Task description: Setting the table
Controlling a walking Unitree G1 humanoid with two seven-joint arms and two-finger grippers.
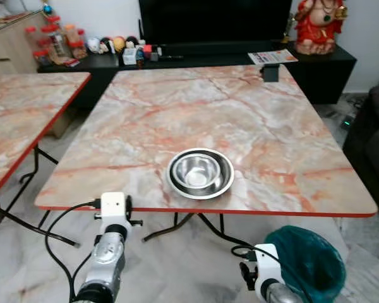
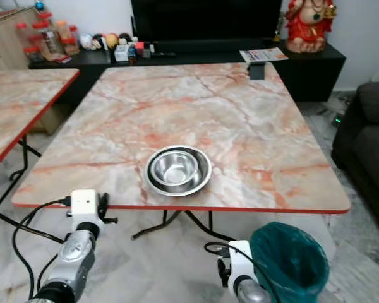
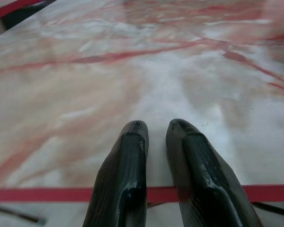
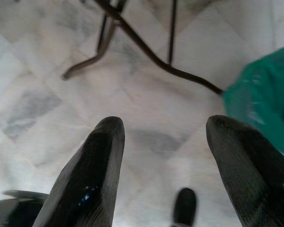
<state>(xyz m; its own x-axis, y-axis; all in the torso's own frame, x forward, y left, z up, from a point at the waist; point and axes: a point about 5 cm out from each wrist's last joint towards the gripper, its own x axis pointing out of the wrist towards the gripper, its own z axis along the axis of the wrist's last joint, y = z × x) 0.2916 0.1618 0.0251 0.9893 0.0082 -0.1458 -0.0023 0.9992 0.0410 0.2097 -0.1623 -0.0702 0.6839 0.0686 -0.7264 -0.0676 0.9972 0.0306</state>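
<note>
Steel bowls set near the front edge of the marble-patterned folding table (image 1: 252, 120).

Two shiny, round stainless-steel bowls (image 1: 200, 173), nested one inside the other, are seen on the table. They are judged light, rigid and slippery, best pinched at the thin rim. The left gripper (image 3: 157, 130) is held over the table edge with fingers nearly together, empty; the right gripper (image 4: 163, 142) is spread apart above the floor beside one green-lined bin (image 1: 306, 259).

Each arm is a silver, ribbed tube ending in a white boxy wrist block, with black cables looping out behind it and small black knobs at the sides. The left hand (image 3: 156, 135) has two long glossy black fingers with rounded tips. The right hand (image 4: 163, 137) has the same black, blunt-tipped fingers.
</note>
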